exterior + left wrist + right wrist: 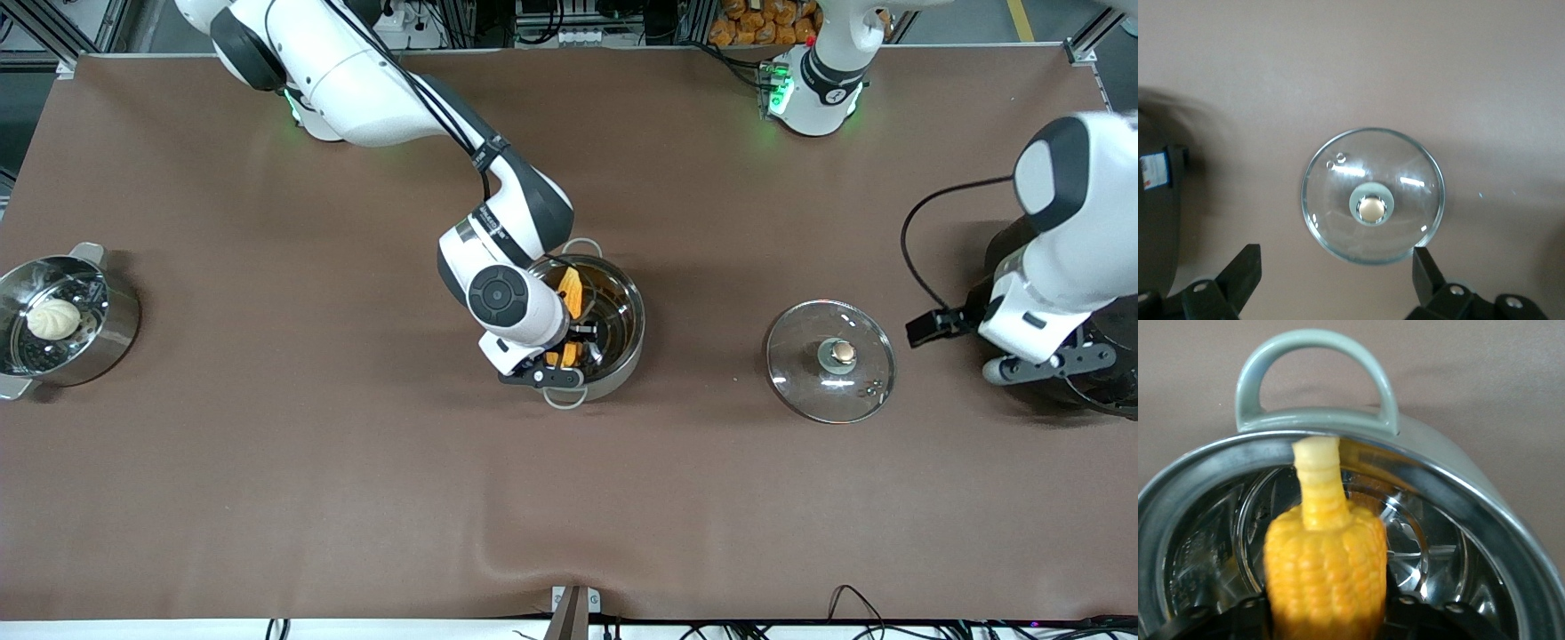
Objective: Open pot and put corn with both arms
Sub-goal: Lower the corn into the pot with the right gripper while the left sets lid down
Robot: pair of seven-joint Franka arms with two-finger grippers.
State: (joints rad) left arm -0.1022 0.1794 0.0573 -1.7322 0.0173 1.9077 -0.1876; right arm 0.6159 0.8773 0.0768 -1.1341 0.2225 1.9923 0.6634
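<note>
Right pincer (569, 354): opening around the corn (571, 298), held over the open pot (622, 307). In the right wrist view the cob (1325, 570) is between the fingers at its thick part, stub stem pointing away from the pincer toward one pale loop handle (1315, 377), stem tip just at the steel rim. In the front view the long axis runs roughly 12 to 6 o'clock, lying inside the pot's mouth. Judged: the cob sits directly ahead of the fingers with the pot's floor beneath it, so the coming move turns on release; whether the cob already rests on the bottom cannot be told.

Left pincer (1335, 283): fingers (1241, 273) spread apart, gripping nothing, hanging near the black cooker (1098, 373) at the left arm's end of the surface (356, 498). Left arm moving. The right arm is the nearer one to the pot.

Glass lid (830, 361): off the pot, lying flat on the surface at the pot's 3 o'clock, knob up, between pot and cooker.

Count: one corn, one pot, one lid, two loop handles, two arms. Also one steamer pot (62, 320) with a white bun, at the right arm's end.
</note>
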